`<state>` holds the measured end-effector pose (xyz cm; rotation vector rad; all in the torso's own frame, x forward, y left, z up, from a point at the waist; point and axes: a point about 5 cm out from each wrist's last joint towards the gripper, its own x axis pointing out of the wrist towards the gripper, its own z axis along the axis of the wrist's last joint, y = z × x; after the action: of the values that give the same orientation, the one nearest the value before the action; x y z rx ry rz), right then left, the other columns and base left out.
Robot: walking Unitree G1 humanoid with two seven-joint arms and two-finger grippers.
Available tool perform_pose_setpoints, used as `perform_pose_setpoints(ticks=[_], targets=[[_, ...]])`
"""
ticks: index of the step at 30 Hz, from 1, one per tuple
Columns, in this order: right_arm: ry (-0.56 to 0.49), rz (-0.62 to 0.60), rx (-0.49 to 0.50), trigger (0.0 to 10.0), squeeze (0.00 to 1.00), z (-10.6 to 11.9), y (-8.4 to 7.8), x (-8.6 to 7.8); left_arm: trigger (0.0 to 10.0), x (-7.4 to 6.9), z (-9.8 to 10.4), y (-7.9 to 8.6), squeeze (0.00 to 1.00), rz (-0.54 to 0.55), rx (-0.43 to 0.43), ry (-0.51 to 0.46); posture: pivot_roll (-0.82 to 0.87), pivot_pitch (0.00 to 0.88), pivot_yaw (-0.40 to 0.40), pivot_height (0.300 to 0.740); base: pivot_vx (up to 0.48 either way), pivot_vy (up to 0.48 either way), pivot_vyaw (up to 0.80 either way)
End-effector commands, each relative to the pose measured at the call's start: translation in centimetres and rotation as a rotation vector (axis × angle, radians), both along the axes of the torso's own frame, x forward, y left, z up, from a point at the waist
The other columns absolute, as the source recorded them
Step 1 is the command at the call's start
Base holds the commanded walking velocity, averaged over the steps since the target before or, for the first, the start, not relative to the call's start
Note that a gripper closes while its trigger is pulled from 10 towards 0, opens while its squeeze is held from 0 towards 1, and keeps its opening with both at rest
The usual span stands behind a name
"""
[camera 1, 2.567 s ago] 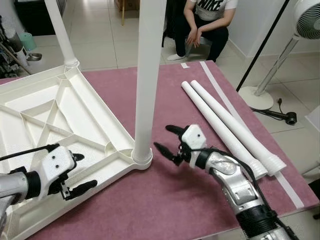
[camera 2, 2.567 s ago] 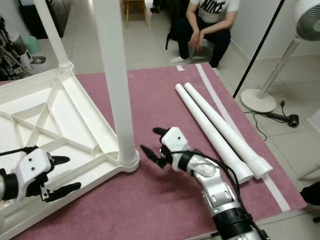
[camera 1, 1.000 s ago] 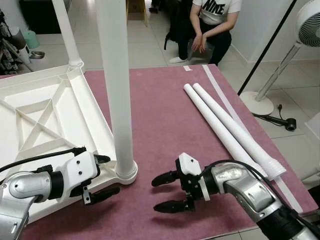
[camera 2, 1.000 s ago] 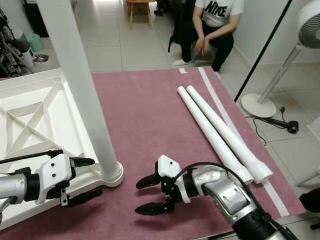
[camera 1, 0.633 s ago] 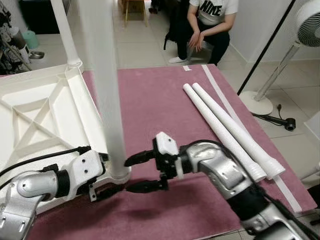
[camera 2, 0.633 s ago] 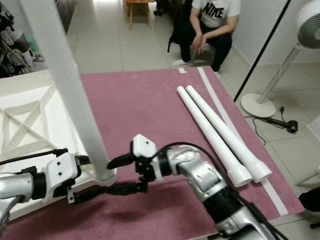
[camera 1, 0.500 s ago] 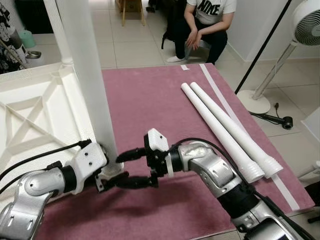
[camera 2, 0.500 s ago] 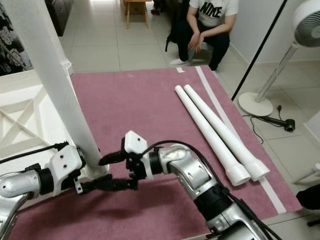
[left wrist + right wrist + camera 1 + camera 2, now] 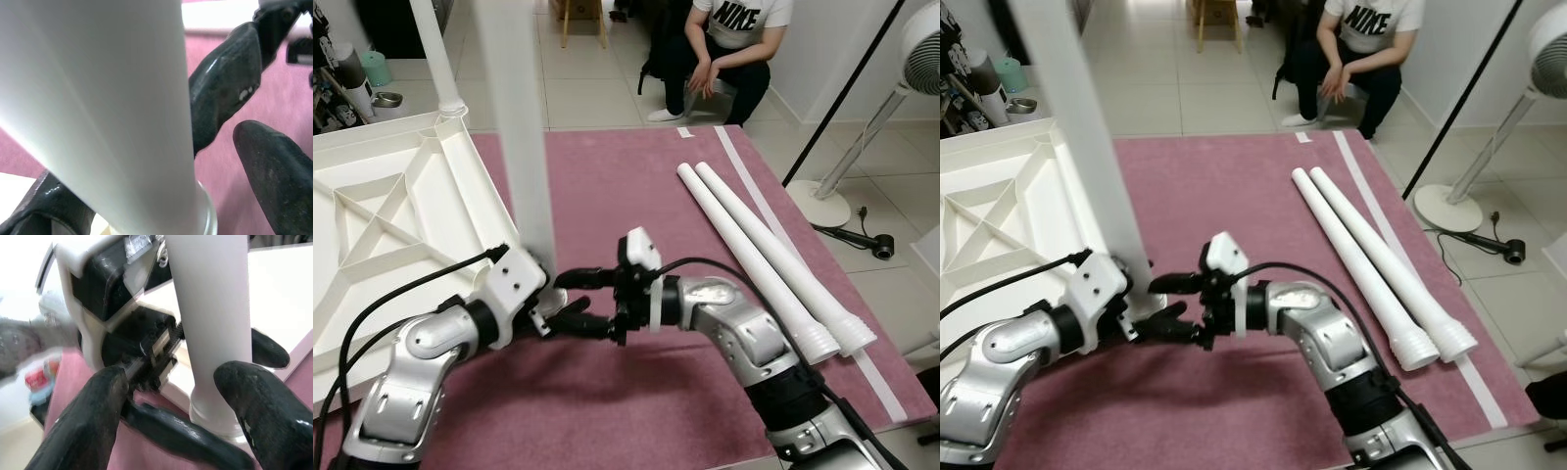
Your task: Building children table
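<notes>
A white tabletop [image 9: 382, 211] lies upside down on a pink mat [image 9: 636, 401]. One white leg [image 9: 514, 127] stands upright in its near corner socket, and another upright leg [image 9: 431, 49] is at the far corner. Two loose legs [image 9: 754, 259] lie side by side on the mat to the right. My left gripper [image 9: 556, 302] is open at the base of the near leg, and the leg [image 9: 98, 98] passes between its fingers. My right gripper [image 9: 579, 302] reaches in from the other side, open, with its fingers [image 9: 88, 426] either side of the leg's base [image 9: 215, 416].
A person [image 9: 729, 44] crouches beyond the mat's far edge. A standing fan [image 9: 920, 44] with a round base [image 9: 822, 191], a slanted black pole [image 9: 847, 93] and a floor cable [image 9: 857, 235] are to the right. Clutter [image 9: 352, 83] sits at the far left.
My right gripper has swung left across the mat to the near leg's base. My left gripper has closed in on the same base from the other side. The camera has shifted as well.
</notes>
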<state>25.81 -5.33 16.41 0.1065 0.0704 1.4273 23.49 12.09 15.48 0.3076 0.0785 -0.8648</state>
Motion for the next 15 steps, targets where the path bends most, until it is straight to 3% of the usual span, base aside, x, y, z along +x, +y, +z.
perform_pose_setpoints(ticks=[1, 4, 5, 6, 8, 10, 11, 13, 14, 15], targets=[[-0.115, 0.129, 0.170, 10.0, 0.00, 3.9, 2.2, -1.4, 10.0, -1.2, -0.6, -3.3, 0.00, -0.189, -0.049, 0.059, 0.10, 0.000, 0.006, 0.740, 0.000, 0.000, 0.00], [-0.111, 0.140, 0.181, 10.0, 0.00, 4.4, 1.5, -1.7, 10.0, -0.8, -0.8, -3.7, 0.00, -0.181, -0.040, 0.055, 0.10, 0.000, 0.012, 0.740, 0.000, 0.000, 0.00], [-0.099, 0.154, 0.094, 10.0, 0.00, 3.0, 0.3, -2.5, 10.0, 0.1, -0.9, -2.5, 0.00, -0.105, 0.017, 0.021, 0.09, 0.000, 0.010, 0.740, 0.000, 0.000, 0.00], [-0.099, 0.154, 0.094, 10.0, 0.00, 3.0, 0.3, -2.5, 10.0, 0.1, -0.9, -2.5, 0.00, -0.105, 0.017, 0.021, 0.09, 0.000, 0.010, 0.740, 0.000, 0.000, 0.00], [-0.056, 0.155, -0.020, 10.0, 0.00, 0.7, -1.7, -3.6, 10.0, 0.8, -0.6, -0.1, 0.00, -0.019, 0.061, -0.005, 0.10, 0.000, 0.004, 0.740, 0.000, 0.000, 0.00], [-0.056, 0.155, -0.020, 10.0, 0.00, 0.7, -1.7, -3.6, 10.0, 0.8, -0.6, -0.1, 0.00, -0.019, 0.061, -0.005, 0.10, 0.000, 0.004, 0.740, 0.000, 0.000, 0.00], [-0.027, 0.141, -0.064, 10.0, 0.00, -0.3, -2.7, -4.1, 10.0, 0.9, -0.4, 1.1, 0.00, 0.005, 0.085, -0.010, 0.10, 0.000, 0.002, 0.740, 0.000, 0.000, 0.00], [-0.027, 0.141, -0.064, 10.0, 0.00, -0.3, -2.7, -4.1, 10.0, 0.9, -0.4, 1.1, 0.00, 0.005, 0.085, -0.010, 0.10, 0.000, 0.002, 0.740, 0.000, 0.000, 0.00], [-0.007, 0.106, -0.100, 10.0, 0.00, -1.2, -3.6, -4.3, 10.0, 0.6, -0.5, 2.3, 0.00, 0.010, 0.133, -0.008, 0.10, 0.000, 0.000, 0.740, 0.000, 0.000, 0.00], [-0.007, 0.106, -0.100, 10.0, 0.00, -1.2, -3.6, -4.3, 10.0, 0.6, -0.5, 2.3, 0.00, 0.010, 0.133, -0.008, 0.10, 0.000, 0.000, 0.740, 0.000, 0.000, 0.00]])
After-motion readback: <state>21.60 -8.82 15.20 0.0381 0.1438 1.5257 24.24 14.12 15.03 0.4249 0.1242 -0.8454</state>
